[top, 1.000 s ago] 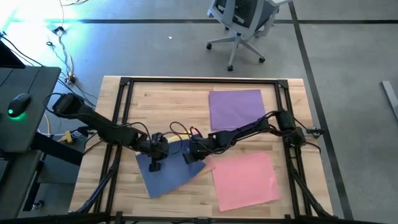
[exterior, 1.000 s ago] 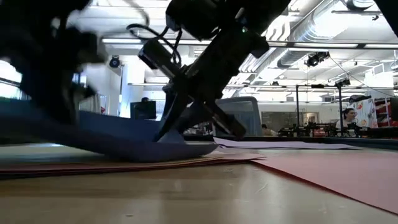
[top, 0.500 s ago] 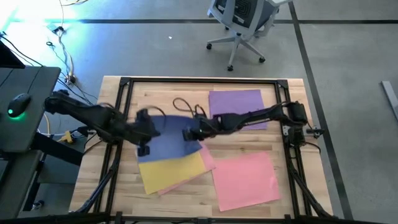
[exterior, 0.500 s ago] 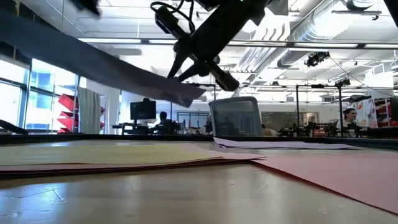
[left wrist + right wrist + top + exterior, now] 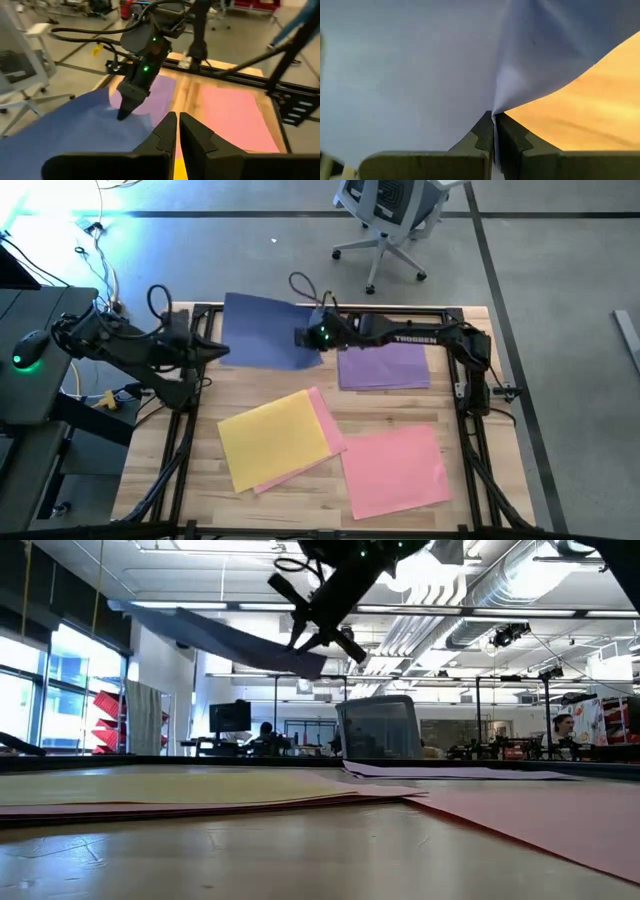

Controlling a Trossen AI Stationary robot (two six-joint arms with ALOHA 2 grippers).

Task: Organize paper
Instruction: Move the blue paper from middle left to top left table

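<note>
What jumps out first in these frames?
The blue sheet held in the air over the table's far left, pinched by the right arm alone: the left tool shut on nothing off its left edge, the right tool shut on its right edge. Below it lie a yellow sheet atop a pink one, a purple sheet far right, and another pink sheet near right.

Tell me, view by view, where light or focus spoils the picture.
High view: a cyan-white glare washes the floor at the top left corner. Low view: the near wooden table top is soft, and bright ceiling lights leave the lifted periwinkle blue paper sheet a dark shape. Right wrist view: that sheet fills the frame, blurred.
</note>
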